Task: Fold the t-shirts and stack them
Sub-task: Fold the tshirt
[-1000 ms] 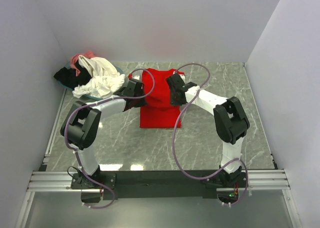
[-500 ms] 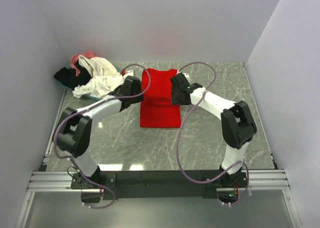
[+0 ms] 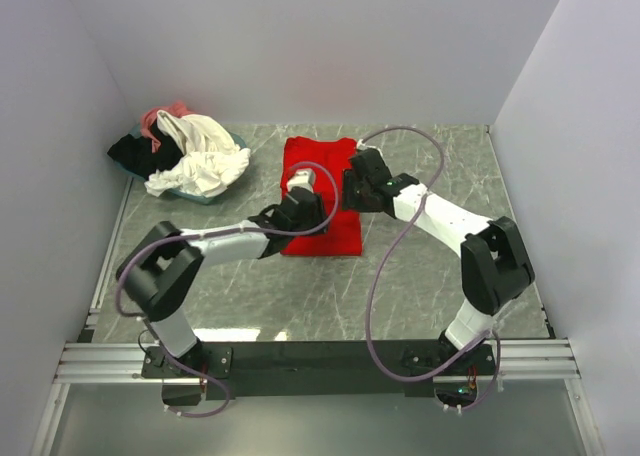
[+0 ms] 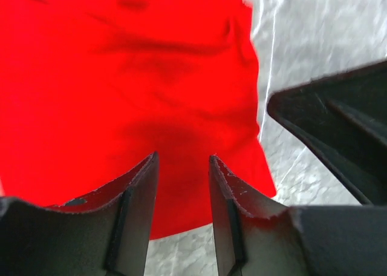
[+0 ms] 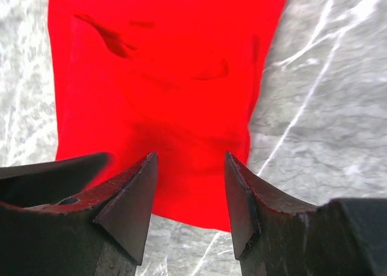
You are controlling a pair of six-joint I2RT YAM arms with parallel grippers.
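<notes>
That red shirt (image 3: 320, 150) is half-hidden from above! Over it, the left gripper (image 4: 182, 161), fingers slightly parted, empty; alongside, the right gripper (image 5: 190, 161), wider apart, empty too.

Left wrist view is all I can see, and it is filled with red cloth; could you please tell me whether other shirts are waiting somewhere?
Observer: Yes. The top view shows a cream-white shirt, a black shirt and a pink shirt heaped at the far left on a teal-rimmed tray.
Operator: Thank you. Is the dark shape on my right the other arm?
Observer: Most likely. The right gripper hangs beside the left gripper over the red t-shirt, its fingers apart and holding nothing.
Operator: How does that shirt lie overall?
Observer: It lies as a narrow folded strip at mid-table, running from near to far.
</notes>
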